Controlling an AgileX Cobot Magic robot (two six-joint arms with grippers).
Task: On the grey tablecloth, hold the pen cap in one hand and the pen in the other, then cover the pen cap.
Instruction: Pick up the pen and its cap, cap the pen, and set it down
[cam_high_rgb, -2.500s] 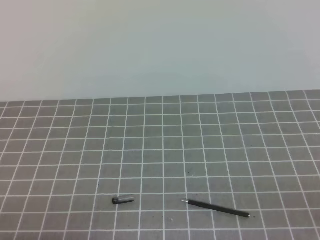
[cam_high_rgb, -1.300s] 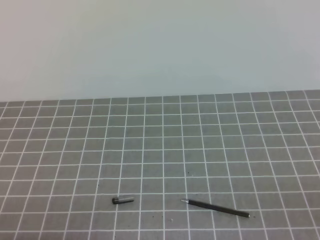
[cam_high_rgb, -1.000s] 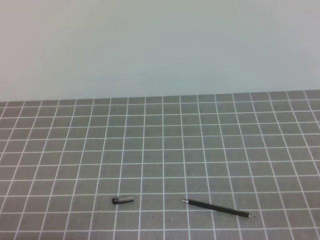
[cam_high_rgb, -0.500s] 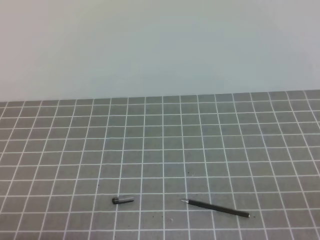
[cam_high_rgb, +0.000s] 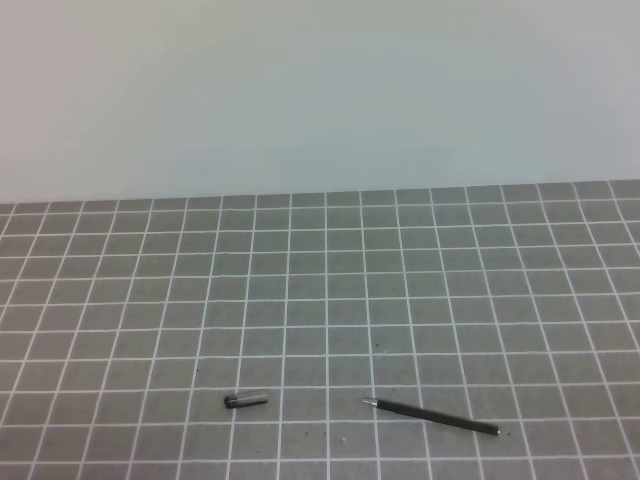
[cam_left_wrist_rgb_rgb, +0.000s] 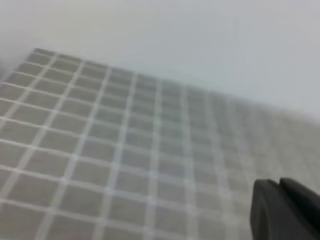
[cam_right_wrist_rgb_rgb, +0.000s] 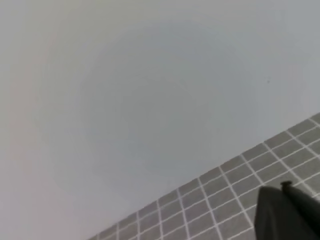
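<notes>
On the cloth (cam_high_rgb: 400, 280) only two low things lie, both toward six o'clock: the cap (cam_high_rgb: 245, 401) at about seven and the pen (cam_high_rgb: 432, 416) at about five, well apart with bare grid between them. From nine through twelve to three o'clock the cloth lies flat up to the pale wall (cam_high_rgb: 320, 90) behind it.
</notes>
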